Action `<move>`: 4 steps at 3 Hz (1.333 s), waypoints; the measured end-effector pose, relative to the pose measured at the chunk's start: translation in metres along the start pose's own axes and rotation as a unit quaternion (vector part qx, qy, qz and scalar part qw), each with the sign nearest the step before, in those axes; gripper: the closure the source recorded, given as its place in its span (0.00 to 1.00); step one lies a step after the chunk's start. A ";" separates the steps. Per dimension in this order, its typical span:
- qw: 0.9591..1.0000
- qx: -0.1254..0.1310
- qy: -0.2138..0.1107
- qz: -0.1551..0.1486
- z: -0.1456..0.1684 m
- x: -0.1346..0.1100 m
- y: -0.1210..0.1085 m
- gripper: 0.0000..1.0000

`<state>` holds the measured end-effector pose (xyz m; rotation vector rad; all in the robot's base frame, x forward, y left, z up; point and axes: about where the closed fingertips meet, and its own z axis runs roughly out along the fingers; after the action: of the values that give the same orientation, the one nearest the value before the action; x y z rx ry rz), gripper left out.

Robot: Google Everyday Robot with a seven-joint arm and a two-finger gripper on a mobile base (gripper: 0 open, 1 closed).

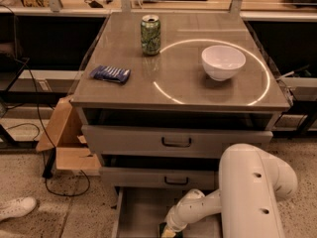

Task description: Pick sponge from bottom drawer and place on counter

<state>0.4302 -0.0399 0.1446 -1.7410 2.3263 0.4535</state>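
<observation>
Sponge at frame's bottom centre, in open bottom drawer, counter upper centre, white arm lower right, bowl, green can, blue packet on counter, gripper right at sponge, grip state can't tell.

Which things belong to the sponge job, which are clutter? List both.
Job: sponge, bottom drawer, counter, gripper low in that drawer at the sponge.
Lying about: green can, white bowl, blue packet, cardboard box, white shoe.
</observation>
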 end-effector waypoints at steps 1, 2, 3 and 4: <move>1.000 0.005 -0.016 -0.014 -0.024 -0.007 0.008 1.00; 0.999 0.005 -0.028 -0.027 -0.046 -0.015 0.017 1.00; 0.998 0.005 -0.033 -0.062 -0.076 -0.028 0.030 1.00; 0.997 0.007 -0.033 -0.073 -0.085 -0.032 0.033 1.00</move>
<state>0.4100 -0.0335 0.2386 -1.8433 2.1352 0.4620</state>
